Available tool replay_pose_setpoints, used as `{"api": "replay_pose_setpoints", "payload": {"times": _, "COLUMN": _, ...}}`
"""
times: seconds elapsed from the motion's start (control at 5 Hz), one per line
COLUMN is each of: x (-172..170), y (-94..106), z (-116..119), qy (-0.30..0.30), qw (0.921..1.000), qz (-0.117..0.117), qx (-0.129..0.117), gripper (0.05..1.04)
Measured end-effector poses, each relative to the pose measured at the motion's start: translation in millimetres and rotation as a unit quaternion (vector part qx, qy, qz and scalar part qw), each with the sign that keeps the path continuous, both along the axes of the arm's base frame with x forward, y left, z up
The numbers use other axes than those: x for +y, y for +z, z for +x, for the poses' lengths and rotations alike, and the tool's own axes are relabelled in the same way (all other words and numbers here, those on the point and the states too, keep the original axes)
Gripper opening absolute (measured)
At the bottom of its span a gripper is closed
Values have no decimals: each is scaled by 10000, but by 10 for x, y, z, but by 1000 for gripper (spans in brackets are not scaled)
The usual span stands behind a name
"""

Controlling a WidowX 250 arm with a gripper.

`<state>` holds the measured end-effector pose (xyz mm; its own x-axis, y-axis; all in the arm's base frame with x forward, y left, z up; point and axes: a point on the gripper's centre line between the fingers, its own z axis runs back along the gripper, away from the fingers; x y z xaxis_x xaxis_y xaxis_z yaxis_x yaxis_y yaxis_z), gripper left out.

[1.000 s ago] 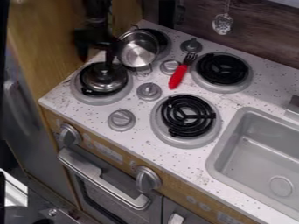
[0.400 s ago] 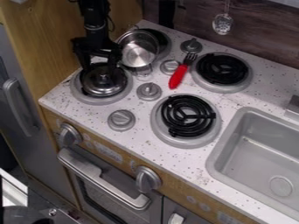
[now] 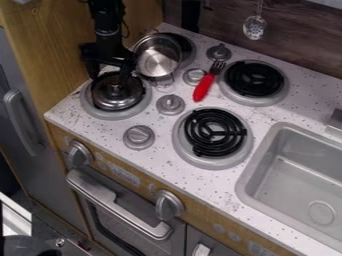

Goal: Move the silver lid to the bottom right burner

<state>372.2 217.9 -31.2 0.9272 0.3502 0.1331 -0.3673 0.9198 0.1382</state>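
My gripper (image 3: 109, 75) hangs at the upper left, over the back part of the silver lid, with its two fingers apart. One finger comes down by the lid's back left edge and the other is over the lid, behind its knob. Silver lid (image 3: 116, 100) lies on the front left burner (image 3: 89, 104), whose grey rim shows around it. The bottom right burner (image 3: 214, 132) has a bare black coil and stands nearer the sink.
Just right of the gripper, a silver pot (image 3: 157, 61) sits tilted by the back left burner (image 3: 188, 45). A red-handled fork (image 3: 204, 87) lies between the rear burners. The back right burner (image 3: 254, 79) and the sink (image 3: 300, 175) are farther right, and a wooden wall (image 3: 57, 50) borders the left.
Since the earliest frame, the gripper has shifted slightly, and its fingers now show clearly apart. Between the last two frames it moved a little left. The lid remains on the front left burner.
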Motion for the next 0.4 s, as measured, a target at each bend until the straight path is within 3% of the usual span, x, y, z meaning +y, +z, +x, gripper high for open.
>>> {"api": "replay_pose_setpoints", "payload": {"times": 0.4, "x": -73, "y": -44, "z": -65, "qy": -68, "qw": 10000, "qz": 13, "qx": 13, "gripper": 402}}
